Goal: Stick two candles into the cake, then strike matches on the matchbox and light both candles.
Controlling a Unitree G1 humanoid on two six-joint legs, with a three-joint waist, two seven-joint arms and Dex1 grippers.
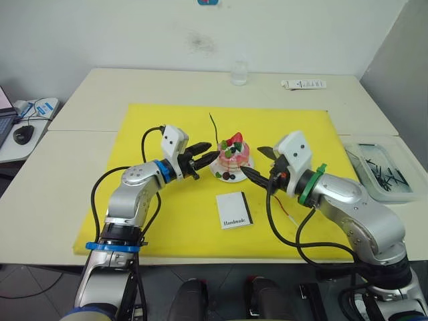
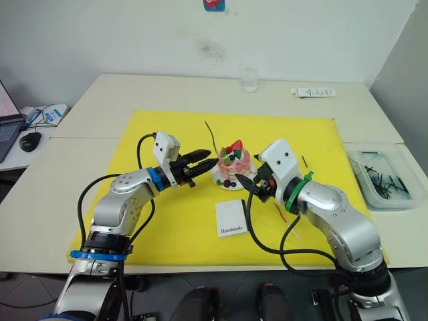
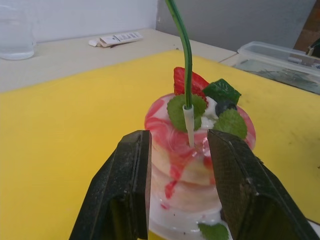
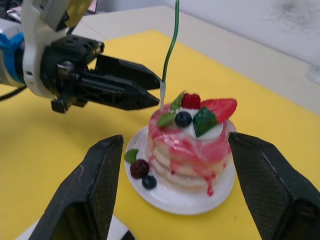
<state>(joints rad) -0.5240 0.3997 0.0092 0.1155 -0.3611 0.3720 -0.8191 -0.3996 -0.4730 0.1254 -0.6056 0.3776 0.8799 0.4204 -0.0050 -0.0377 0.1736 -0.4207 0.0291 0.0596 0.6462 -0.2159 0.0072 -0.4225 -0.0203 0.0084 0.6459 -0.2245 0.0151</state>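
- Cake (image 1: 233,159) sat on its white plate (image 1: 221,175) near the middle of the yellow mat (image 1: 167,134), strawberry and berries on top.
- Green candle (image 4: 171,45) stood upright in the cake's top, on the side facing my left arm; its white base sat in the icing.
- Left gripper (image 1: 204,152) was level with the cake's upper layers, just beside it. Fingers (image 3: 125,200) were parted with the candle base in line with the gap, gripping nothing.
- Right gripper (image 1: 257,164) was on the opposite side of the cake, high, above the level of its top. Fingers (image 4: 92,185) were part open, narrower than the plate, and empty.
- Matchbox (image 1: 234,210) lay flat on the mat nearer me than the cake, "Handmade" face up, black strip along its right edge.
- I saw a thin red line (image 1: 286,215) on the mat under my right forearm; could not tell whether it was the red candle.
- Clear tray (image 1: 384,175) with short dark sticks sat off the mat to my right.
- Glass (image 1: 239,72) and a small white tube (image 1: 303,84) were at the table's far edge.
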